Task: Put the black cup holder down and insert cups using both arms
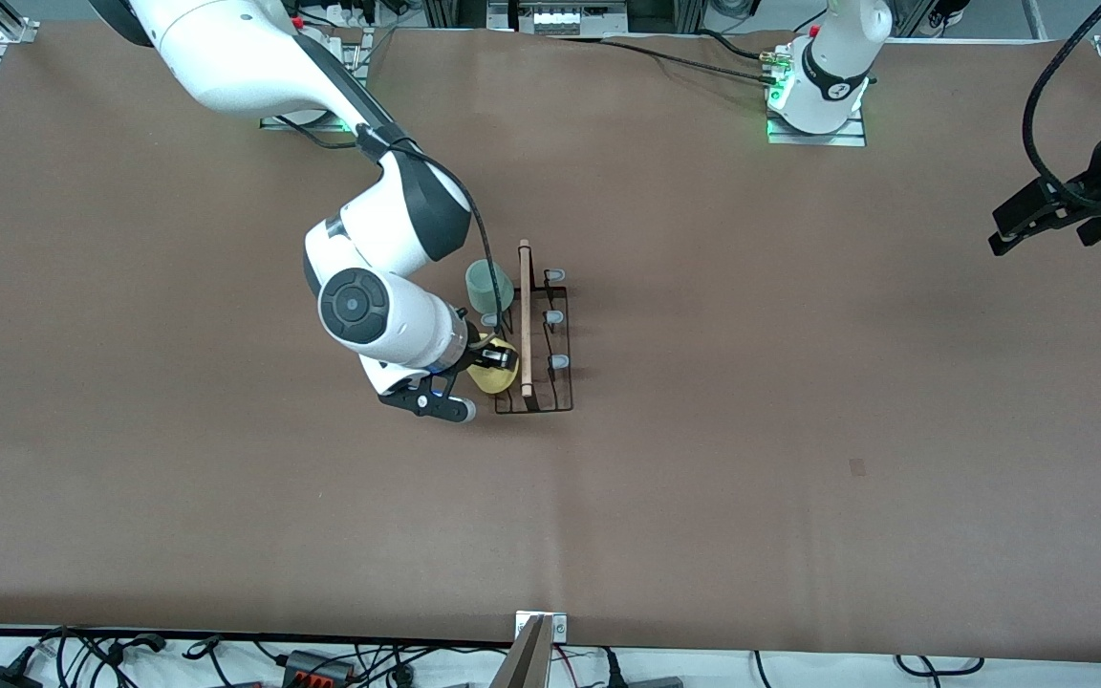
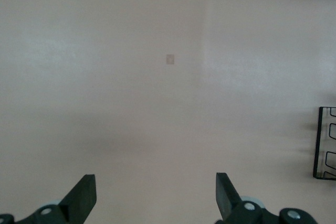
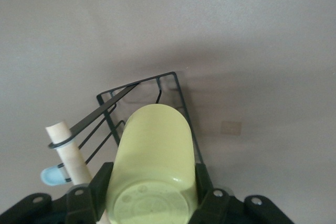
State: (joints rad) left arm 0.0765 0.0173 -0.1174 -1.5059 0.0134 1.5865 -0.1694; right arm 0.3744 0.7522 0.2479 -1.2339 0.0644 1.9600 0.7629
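1. The right gripper (image 3: 152, 195) has its fingers (image 3: 100, 184) clenched on the yellow cup (image 3: 153, 156). They press on the two sides of the cup near its bottom, and the cup is turned with its mouth away from the wrist.
2. In the front view this yellow cup (image 1: 491, 375) is at the end of the black cup holder (image 1: 533, 330) that is nearer to the front camera, on the side toward the right arm's end of the desk. I judge that it is being put on a peg there, but I cannot tell if it already sits on it.
3. The left gripper (image 2: 156, 195) waits in the air over the bare desk (image 1: 799, 430) at the left arm's end, well apart from the holder. Its fingers (image 2: 83, 196) are released wide and hold nothing.
4. Progress: the holder already stands in the middle of the desk, so this part looks done. The green cup (image 1: 489, 285) hangs on a peg at the farther end of the holder. The yellow cup is not yet let go.
5. Count: one holder, two cups in view (one green, one yellow), two arms. I can count four pale peg tips; other pegs may be hidden by the cups. A blue cup is not visible.
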